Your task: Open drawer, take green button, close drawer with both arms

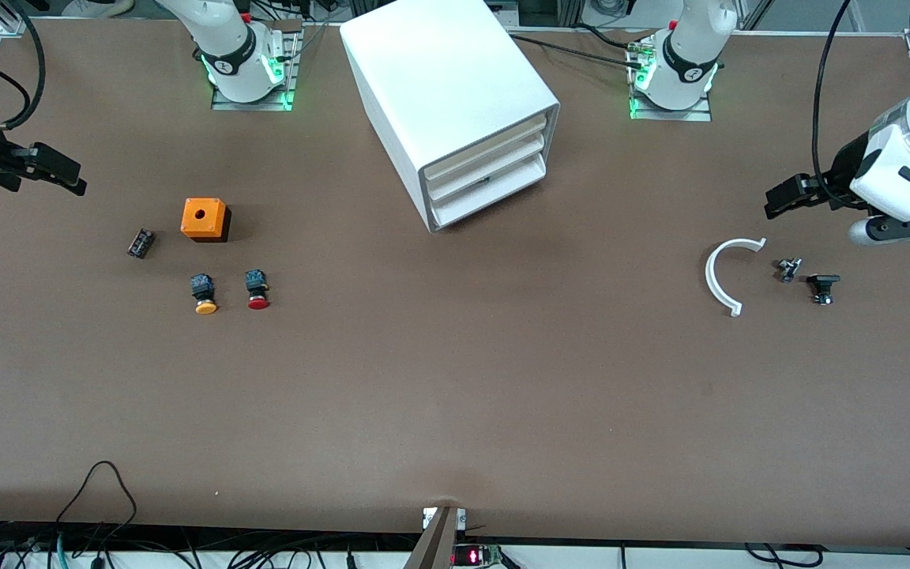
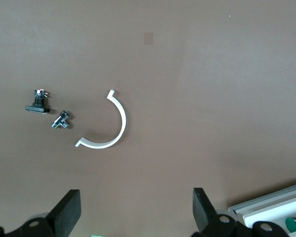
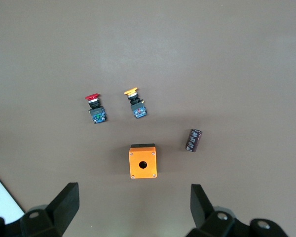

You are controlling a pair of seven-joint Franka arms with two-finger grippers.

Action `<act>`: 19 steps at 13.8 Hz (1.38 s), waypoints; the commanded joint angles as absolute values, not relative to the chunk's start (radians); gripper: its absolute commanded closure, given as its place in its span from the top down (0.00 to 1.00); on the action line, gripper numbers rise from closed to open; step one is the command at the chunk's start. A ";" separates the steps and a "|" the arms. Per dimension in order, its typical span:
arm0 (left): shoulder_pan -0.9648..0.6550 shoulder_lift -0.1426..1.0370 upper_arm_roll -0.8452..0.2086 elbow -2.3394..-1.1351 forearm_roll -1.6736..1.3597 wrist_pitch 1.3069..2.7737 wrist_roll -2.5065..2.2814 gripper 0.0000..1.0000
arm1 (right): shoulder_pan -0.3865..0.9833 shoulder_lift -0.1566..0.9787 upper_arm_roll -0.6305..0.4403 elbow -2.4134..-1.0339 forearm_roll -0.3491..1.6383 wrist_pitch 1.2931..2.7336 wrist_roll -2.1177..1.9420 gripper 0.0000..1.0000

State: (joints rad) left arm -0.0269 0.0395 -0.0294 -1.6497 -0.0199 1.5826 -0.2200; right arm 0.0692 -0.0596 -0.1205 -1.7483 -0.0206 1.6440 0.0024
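Nearest the camera: you have the yellow-capped button (image 1: 204,294) and the red-capped button (image 1: 257,289) lying side by side on the brown table (image 1: 455,395), toward the right arm's end, caps pointing at the front camera.
Orange box: the orange box (image 1: 204,219) with a round hole in its top sits just farther from the camera than those two buttons; a small dark component (image 1: 141,243) lies beside it, nearer the table's end.
Left arm's end: you will see a white curved strip (image 1: 727,273), a small metal fitting (image 1: 787,269) and a black part (image 1: 822,286) lying near each other, none touching.
Cabinet: the white cabinet (image 1: 447,95) stands between the two arm bases, turned at an angle.
Drawer: your drawer (image 1: 490,195), the lowest of three, is pushed in flush with the others.
Button: the green-capped one is not visible on the table; you can see it inside the white cabinet.
Left gripper: the left gripper (image 1: 787,195) hangs over the table's end above the curved strip, fingers (image 2: 203,207) spread wide, holding nothing.
Right gripper: the right gripper (image 1: 56,167) hangs over its own end of the table, above the orange box area, fingers (image 3: 201,205) likewise apart and empty.
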 commanded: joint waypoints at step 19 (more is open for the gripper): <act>-0.156 0.232 0.009 -1.796 -0.341 1.526 -0.146 1.00 | 0.112 0.087 -0.069 -1.665 -0.025 1.629 -0.005 1.00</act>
State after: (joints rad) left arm -0.1342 0.2141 -0.0002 -1.6805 -0.2165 1.4556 -0.1763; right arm 0.0990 0.0076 -0.0929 -1.7434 -0.0205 1.6466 0.0017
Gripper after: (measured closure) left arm 0.000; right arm 0.000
